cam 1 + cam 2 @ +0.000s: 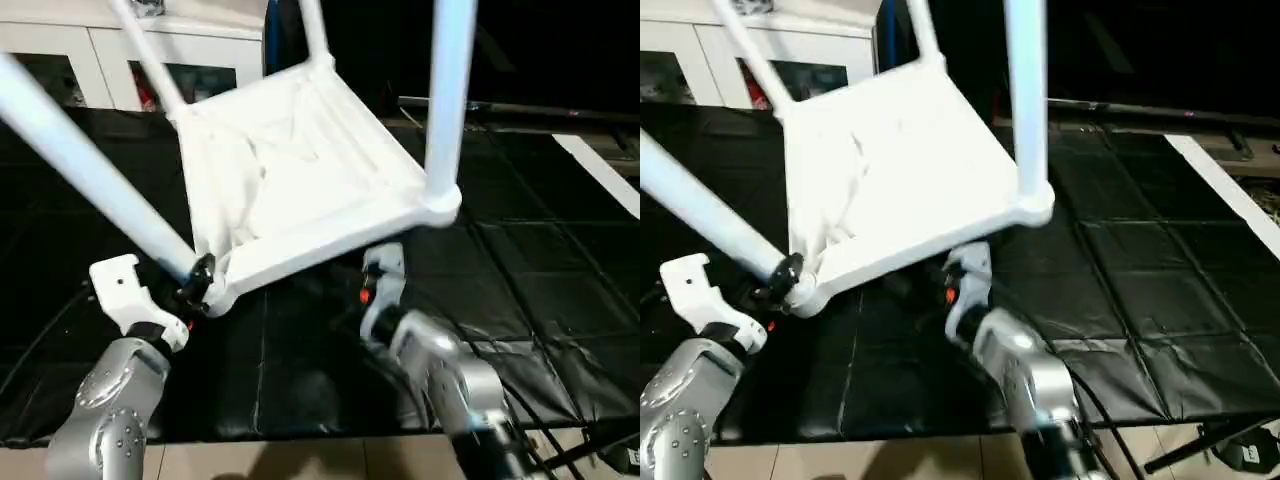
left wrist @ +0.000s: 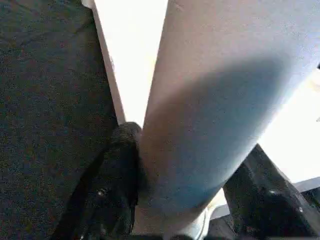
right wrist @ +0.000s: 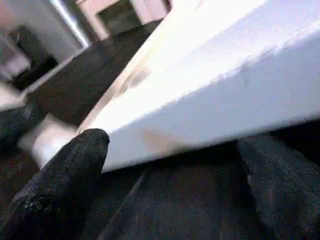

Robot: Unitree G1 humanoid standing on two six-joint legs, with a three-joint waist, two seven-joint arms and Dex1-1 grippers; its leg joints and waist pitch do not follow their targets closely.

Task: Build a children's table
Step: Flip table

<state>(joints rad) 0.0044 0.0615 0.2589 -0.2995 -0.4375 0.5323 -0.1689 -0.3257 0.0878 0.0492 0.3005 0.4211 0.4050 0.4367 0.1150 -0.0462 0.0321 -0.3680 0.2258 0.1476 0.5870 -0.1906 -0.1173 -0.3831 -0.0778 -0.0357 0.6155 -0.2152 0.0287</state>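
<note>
The children's table is upside down and tilted over the black mat, its white tabletop point(image 1: 300, 170) showing the ribbed underside. Several white legs stand in the corner sockets: the near-left leg point(image 1: 80, 160) slants out to the left, and the near-right leg point(image 1: 447, 100) rises straight up. My left gripper point(image 1: 195, 280) is shut on the near-left leg point(image 2: 215, 100) just above its socket, with a black finger point(image 2: 117, 185) on each side. My right gripper point(image 3: 170, 200) is open beneath the tabletop's near edge point(image 3: 225, 95), its fingertips point(image 3: 60, 185) spread wide and not clamping it.
A white cabinet with glass doors point(image 1: 120, 60) stands at the back left. The black mat point(image 1: 550, 270) covers a raised table top, with light flooring point(image 1: 300, 460) lower down beyond its near edge. A white strip point(image 1: 600, 170) lies at the right, and a black stand's foot point(image 1: 600, 450) is at the near right.
</note>
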